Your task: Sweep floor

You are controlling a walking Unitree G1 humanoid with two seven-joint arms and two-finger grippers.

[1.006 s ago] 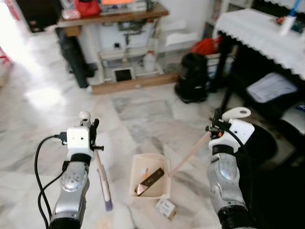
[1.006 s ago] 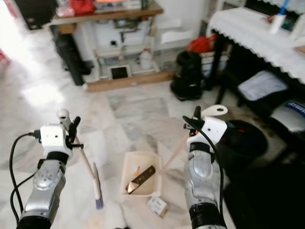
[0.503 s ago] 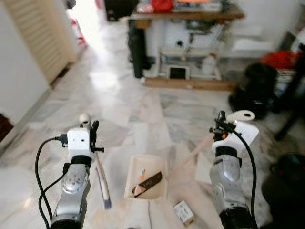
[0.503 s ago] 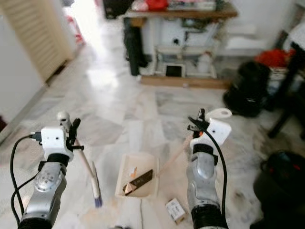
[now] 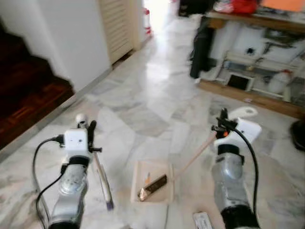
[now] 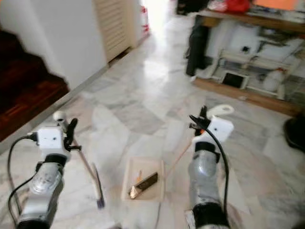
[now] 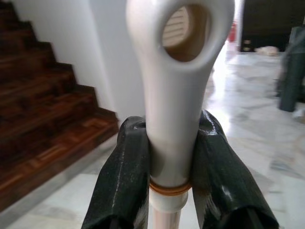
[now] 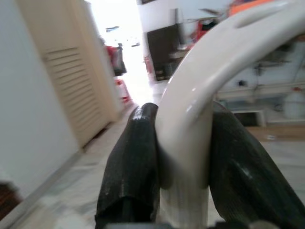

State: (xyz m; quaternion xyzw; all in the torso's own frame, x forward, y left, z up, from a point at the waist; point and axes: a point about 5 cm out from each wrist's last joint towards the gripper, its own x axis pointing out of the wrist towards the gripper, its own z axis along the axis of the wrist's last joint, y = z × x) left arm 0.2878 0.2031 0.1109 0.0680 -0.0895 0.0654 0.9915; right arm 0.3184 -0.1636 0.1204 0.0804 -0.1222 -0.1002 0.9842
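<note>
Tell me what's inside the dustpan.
Inside the dustpan lies a dark, flat piece of debris with a brownish tip, beside a small orange scrap. Whatever lies beneath them is hidden.

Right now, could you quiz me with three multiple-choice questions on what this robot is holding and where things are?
1. Where is the dustpan?
A. on the stairs
B. on the floor between the arms
C. on the workbench

2. What colour are the stairs?
A. dark brown
B. blue
C. white

3. What is the left gripper doing?
A. hanging open
B. clamped on the broom handle
C. holding a bottle

Answers: 1 B, it sits on the marble floor between both arms. 2 A, the steps are dark wood. 3 B, both black fingers press the white handle.
</note>
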